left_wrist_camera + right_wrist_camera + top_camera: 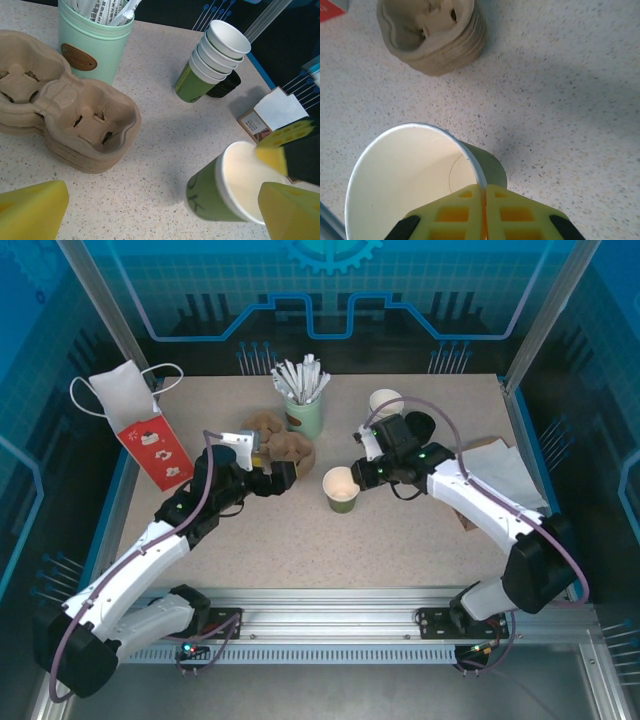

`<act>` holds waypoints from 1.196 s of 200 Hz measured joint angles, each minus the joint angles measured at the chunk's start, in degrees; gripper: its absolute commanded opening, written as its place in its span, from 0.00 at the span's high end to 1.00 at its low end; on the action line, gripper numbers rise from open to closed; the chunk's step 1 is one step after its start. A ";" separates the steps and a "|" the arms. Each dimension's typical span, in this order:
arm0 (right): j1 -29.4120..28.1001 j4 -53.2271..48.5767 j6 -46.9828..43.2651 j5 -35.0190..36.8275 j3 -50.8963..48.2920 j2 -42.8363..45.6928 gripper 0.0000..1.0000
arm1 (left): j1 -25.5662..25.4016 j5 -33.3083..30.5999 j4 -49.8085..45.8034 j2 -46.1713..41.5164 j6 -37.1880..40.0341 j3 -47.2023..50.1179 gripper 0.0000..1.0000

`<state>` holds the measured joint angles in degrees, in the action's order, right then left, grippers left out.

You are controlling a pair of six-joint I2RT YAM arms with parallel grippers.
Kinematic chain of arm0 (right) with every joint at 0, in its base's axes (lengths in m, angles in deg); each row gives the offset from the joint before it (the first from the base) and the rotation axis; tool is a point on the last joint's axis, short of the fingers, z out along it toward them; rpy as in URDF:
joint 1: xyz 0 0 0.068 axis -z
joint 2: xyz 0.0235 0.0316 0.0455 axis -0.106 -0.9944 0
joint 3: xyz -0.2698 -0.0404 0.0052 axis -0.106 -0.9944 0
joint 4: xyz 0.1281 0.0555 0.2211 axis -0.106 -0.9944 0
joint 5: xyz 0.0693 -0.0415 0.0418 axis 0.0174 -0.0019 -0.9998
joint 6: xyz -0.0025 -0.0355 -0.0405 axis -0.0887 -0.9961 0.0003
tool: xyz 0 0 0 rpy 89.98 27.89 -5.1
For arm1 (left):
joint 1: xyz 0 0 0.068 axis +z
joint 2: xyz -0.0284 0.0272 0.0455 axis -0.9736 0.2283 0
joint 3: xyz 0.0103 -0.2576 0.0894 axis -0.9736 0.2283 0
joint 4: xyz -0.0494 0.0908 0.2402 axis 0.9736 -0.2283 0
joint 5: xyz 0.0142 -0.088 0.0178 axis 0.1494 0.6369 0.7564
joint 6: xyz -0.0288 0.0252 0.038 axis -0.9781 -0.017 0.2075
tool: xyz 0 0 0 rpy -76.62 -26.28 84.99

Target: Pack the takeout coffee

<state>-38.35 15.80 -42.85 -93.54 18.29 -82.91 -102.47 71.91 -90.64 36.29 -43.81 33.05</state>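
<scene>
cup: the takeout coffee (pixel 341 489) is held just above mid-table, just right of the carrier stack (pixel 285 445), and there's no lid on it right now
right claw: right gripper (pixel 484 200) is pinched shut on the cup's rim, one pad inside the wall and one outside
left claw: left gripper (pixel 280 477) is spread wide and holding nothing, hanging right by the carrier stack, facing the cup
other stuff: the spare cup stack (pixel 385 403) with something black (pixel 421 426) beside it (lids, I'd guess), the stick cup (pixel 303 412) behind the carriers, and the red bag (pixel 150 440) off to the left
step, my guess: getting the cup ready, so lid it or seat it in a carrier pocket
how to do it well: a rim pinch on thin paper is sketchy, so keep the cup vertical, move slow and low, don't twist
left's job: steady the carrier or the cup wall so nothing skates
watch out: the rim could buckle or the cup could swing and tip
</scene>
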 measured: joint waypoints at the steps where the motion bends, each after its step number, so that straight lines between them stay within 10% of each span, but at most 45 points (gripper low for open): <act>1: -0.09 0.28 0.04 0.02 -0.22 -0.15 0.91 | 0.00 0.00 -0.04 0.00 0.00 0.00 0.01; 89: -1.86 8.55 1.05 0.44 -6.32 -4.20 0.85 | 0.00 -0.17 -0.31 0.00 -0.61 0.00 0.01; 177: -0.98 2.45 -1.99 4.00 -3.04 5.31 0.39 | 0.00 1.49 -0.09 0.72 -0.98 0.00 0.01; 239: 20.61 0.55 -3.04 7.58 0.33 11.23 0.31 | -0.33 6.01 2.29 6.54 -2.38 -2.62 0.03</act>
<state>-17.74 16.35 -45.89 -85.96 18.62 -71.67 -102.80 77.92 -88.35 42.83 -46.19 30.43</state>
